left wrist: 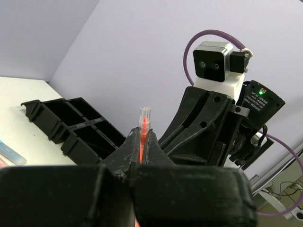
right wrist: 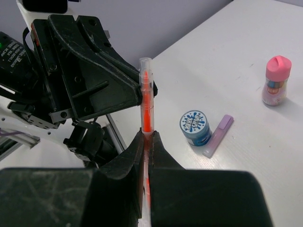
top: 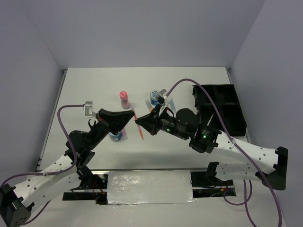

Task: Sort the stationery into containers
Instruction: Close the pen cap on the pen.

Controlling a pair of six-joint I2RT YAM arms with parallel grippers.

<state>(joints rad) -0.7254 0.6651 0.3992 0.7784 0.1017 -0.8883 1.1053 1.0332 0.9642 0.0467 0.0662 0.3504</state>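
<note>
A thin orange pen (top: 140, 132) hangs above the table's middle, where the two grippers meet tip to tip. My left gripper (top: 130, 117) is shut on the pen (left wrist: 143, 124), whose clear end sticks out past the jaws. My right gripper (top: 140, 122) is shut on the same pen (right wrist: 147, 99) from the opposite side. The black organiser tray (top: 222, 106) lies at the right, also seen in the left wrist view (left wrist: 71, 124). On the table stand a pink bottle (top: 124, 99) and a blue-white tub (top: 155, 97). A second tub (top: 116, 136) is half hidden under my left arm.
In the right wrist view a blue tub (right wrist: 195, 127) stands beside a purple marker (right wrist: 218, 135), with the pink bottle (right wrist: 275, 80) further off. A pale blue marker (top: 171, 101) lies by the right arm. Grey walls close the back and sides.
</note>
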